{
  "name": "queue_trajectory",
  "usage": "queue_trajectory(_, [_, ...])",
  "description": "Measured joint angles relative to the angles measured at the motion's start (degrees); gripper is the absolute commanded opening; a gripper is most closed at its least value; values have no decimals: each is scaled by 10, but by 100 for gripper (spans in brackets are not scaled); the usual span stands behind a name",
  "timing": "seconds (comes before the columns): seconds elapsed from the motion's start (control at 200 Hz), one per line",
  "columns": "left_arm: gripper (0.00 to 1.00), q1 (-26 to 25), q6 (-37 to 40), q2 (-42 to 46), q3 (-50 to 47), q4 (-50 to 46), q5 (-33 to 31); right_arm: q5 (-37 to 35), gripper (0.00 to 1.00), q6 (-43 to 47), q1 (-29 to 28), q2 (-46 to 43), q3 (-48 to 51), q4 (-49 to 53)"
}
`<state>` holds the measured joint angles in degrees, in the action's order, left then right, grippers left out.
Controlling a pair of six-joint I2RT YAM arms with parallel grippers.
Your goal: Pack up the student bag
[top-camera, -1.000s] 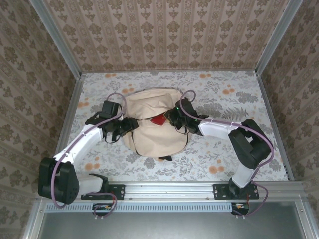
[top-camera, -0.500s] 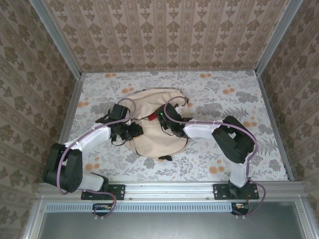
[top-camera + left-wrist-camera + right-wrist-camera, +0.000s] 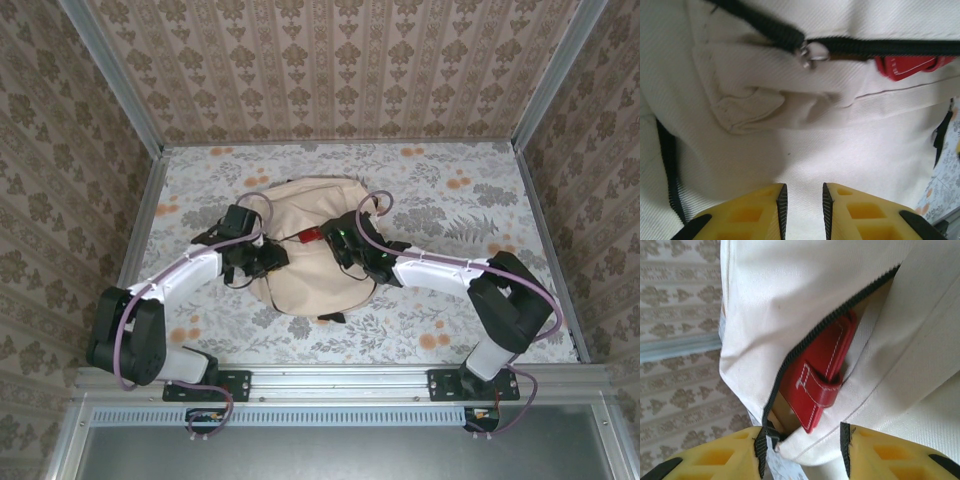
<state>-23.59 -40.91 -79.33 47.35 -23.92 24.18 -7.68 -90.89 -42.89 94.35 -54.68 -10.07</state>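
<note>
The student bag [image 3: 312,280], a large cream backpack with black zippers, lies flat mid-table. A red leather case [image 3: 822,372] with a stitched strap sticks halfway out of its unzipped opening and shows as a small red patch [image 3: 310,236] from above. My right gripper [image 3: 802,440] is open, its fingers straddling the fabric edge just below the case without touching it. My left gripper [image 3: 802,200] is open by a narrow gap and moves against the bag's cream cloth, below the metal zipper pull [image 3: 812,52]. From above, the left gripper [image 3: 268,258] is on the bag's left side and the right gripper [image 3: 345,247] on its upper right.
The floral tablecloth [image 3: 450,200] surrounds the bag. Patterned walls with metal rails [image 3: 140,230] close off the left, back and right. A black strap end [image 3: 332,317] pokes out at the bag's near edge.
The red case sits deeper in the opening than a second ago. My right gripper pushed left, then eased back right. My left gripper moved right against the bag and is still moving.
</note>
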Motion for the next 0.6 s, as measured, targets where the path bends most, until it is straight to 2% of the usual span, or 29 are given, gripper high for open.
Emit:
queue_trajectory(0.135, [22, 0, 0, -4, 16, 2, 0, 33, 24, 14, 5, 23, -5, 1])
queue_trajectory(0.22, [21, -1, -2, -10, 19, 4, -1, 49, 19, 23, 10, 52, -20, 0])
queue_trajectory(0.6, [17, -8, -2, -53, 19, 4, 0, 80, 12, 40, 25, 99, -66, 0])
